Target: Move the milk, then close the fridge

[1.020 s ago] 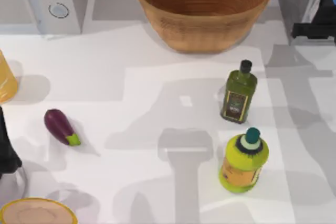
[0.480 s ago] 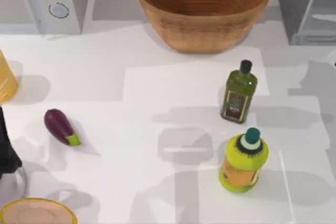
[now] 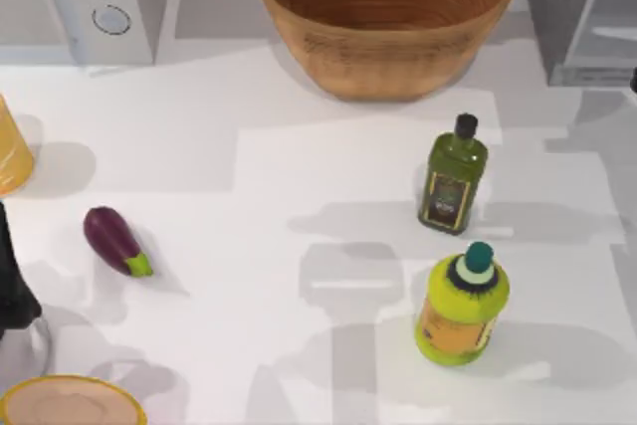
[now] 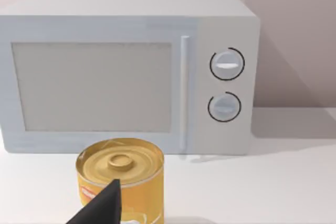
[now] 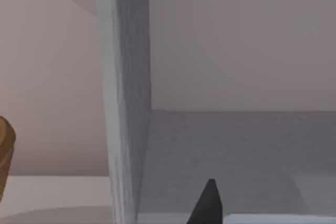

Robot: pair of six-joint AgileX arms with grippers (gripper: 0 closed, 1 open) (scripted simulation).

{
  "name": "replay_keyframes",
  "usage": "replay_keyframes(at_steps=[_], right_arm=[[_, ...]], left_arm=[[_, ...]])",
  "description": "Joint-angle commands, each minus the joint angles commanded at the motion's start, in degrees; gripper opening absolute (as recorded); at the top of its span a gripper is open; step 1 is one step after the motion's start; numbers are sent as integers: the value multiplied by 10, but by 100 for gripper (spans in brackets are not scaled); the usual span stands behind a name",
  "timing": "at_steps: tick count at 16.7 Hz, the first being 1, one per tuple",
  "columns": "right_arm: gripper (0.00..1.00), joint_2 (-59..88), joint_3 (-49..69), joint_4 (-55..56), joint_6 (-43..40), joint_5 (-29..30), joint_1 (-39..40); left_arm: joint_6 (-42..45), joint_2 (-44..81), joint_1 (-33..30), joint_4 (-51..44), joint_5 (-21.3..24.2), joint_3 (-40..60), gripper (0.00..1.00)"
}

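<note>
Presently, by item:

- Fridge (image 3: 559, 5): grey box at the table's (image 3: 249, 126) far right corner. Its pale inside lies open toward the right wrist view, so the door looks not yet closed.
- Milk: I cannot tell where it is. A pale strip lies just beside the right end effector in the right wrist view, but whether that is the carton cannot be made out.
- Right end effector (image 5: 208, 205): at the mouth of the fridge, beside its grey side wall. Whether it is wide, narrow or holding something cannot be told.
- Step in hand, as a judgement: the milk part of the task, worked at the fridge. Next the carton must be confirmed as placed, then the arm must clear the opening before it pushes the door closed.
- Left end effector (image 4: 100, 209): parked at the table's left edge, facing a yellow can (image 4: 121, 174) and the microwave (image 4: 126, 72); state cannot be told.
- Standing apart from the work: woven basket (image 3: 386, 17), dark oil bottle (image 3: 454, 178), yellow-green bottle (image 3: 464, 308), eggplant (image 3: 114, 241).
</note>
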Motion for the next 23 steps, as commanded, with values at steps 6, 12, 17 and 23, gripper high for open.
replay_keyframes(at_steps=[6,12,17,23], right_arm=[[0,235,261,-22,-3,-64,-62],[0,359,394,-41,-5,-106,-101],[0,358,393,-41,-4,-105,-99],[0,360,395,-41,-5,-106,-101]], left_arm=[[0,0,0,0,0,0,100],[0,0,0,0,0,0,100],[0,0,0,0,0,0,100],[0,0,0,0,0,0,100]])
